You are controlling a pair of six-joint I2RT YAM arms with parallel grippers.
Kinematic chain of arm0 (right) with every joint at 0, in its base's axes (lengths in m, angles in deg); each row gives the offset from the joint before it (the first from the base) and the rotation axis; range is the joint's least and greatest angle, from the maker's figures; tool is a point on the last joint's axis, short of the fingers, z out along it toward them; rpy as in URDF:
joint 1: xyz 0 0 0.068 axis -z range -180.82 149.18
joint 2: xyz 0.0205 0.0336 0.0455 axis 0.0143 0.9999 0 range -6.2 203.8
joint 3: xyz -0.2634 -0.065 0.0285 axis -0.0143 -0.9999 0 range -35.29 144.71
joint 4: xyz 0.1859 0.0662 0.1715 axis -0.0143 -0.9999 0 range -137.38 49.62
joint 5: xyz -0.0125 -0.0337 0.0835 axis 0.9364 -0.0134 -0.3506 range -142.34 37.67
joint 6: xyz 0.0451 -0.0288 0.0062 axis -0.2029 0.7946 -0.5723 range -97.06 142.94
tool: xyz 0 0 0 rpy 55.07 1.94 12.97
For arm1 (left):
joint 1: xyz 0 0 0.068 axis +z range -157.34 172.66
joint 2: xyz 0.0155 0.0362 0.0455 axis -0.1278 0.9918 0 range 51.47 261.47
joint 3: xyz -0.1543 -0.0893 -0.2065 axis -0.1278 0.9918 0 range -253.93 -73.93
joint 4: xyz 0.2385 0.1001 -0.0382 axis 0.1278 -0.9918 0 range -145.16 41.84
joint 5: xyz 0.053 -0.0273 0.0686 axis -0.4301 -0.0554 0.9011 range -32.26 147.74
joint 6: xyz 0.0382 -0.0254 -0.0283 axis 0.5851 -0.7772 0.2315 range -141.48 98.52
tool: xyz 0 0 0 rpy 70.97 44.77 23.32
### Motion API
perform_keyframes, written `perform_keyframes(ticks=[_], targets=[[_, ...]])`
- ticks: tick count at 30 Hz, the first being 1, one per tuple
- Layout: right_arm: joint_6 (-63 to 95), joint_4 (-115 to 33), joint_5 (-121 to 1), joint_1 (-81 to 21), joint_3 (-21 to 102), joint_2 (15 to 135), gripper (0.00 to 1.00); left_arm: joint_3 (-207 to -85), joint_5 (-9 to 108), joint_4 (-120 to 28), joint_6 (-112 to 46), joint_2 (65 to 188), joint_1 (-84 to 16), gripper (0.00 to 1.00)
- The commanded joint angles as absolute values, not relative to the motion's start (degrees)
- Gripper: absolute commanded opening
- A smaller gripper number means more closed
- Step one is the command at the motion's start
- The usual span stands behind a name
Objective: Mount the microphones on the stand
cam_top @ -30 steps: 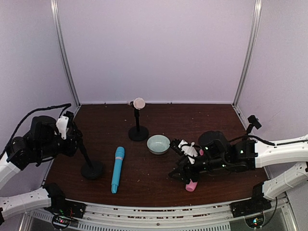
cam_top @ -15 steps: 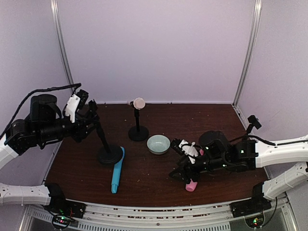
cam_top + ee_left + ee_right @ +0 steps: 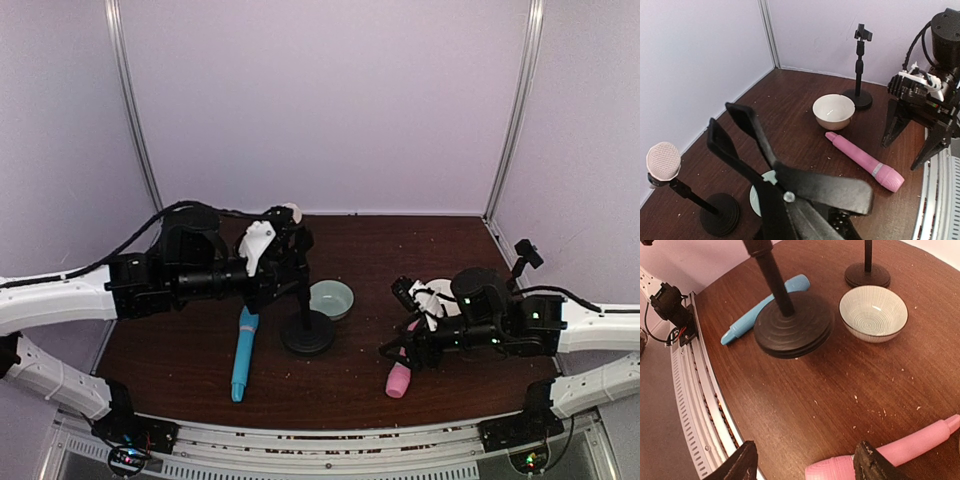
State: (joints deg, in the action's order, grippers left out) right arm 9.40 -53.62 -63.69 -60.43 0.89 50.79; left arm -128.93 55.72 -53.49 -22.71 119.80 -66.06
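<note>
The left jaws are clamped on the pole of a black stand (image 3: 307, 334), which is held near the middle of the overhead view. Its round base is placed just left of and below the pale bowl (image 3: 331, 298). In the right wrist view the base appears tilted and slightly clear of the worktop (image 3: 450, 240), though this cannot be told for sure.

The sky-blue microphone (image 3: 243, 353) is seen lying flat at lower left of centre, its thicker end just beside the stand's base. The cream microphone (image 3: 663, 160) is carried on a second stand (image 3: 718, 221) at the lower left of the left wrist view. The pink microphone (image 3: 399, 377) is laid on the worktop at lower right of centre. The right jaws are spread apart over its thick end, with nothing gripped between them.

A third stand (image 3: 860, 65), topped by a clip, is seen at the top of the left wrist view, beyond the bowl.
</note>
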Motion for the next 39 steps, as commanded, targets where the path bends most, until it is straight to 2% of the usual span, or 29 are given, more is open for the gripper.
perform_keyframes(ticks=[1,14,29,39], targets=[[8.70,-57.39,-62.44,-60.07,0.25,49.37,0.67,-127.72,54.56,-34.79,-18.96,124.56,-66.03,0.16],[7.85,-57.00,-62.35,-60.03,1.74,51.17,0.67,-124.25,51.79,-28.04,-19.55,129.34,-66.65,0.16],[7.89,-56.18,-62.93,-60.00,3.91,54.98,0.67,-127.90,55.68,-34.36,-12.66,123.72,-66.67,0.16],[8.44,-57.02,-62.93,-59.98,4.72,55.45,0.67,-130.17,54.88,-34.18,-10.64,129.62,-64.21,0.15]])
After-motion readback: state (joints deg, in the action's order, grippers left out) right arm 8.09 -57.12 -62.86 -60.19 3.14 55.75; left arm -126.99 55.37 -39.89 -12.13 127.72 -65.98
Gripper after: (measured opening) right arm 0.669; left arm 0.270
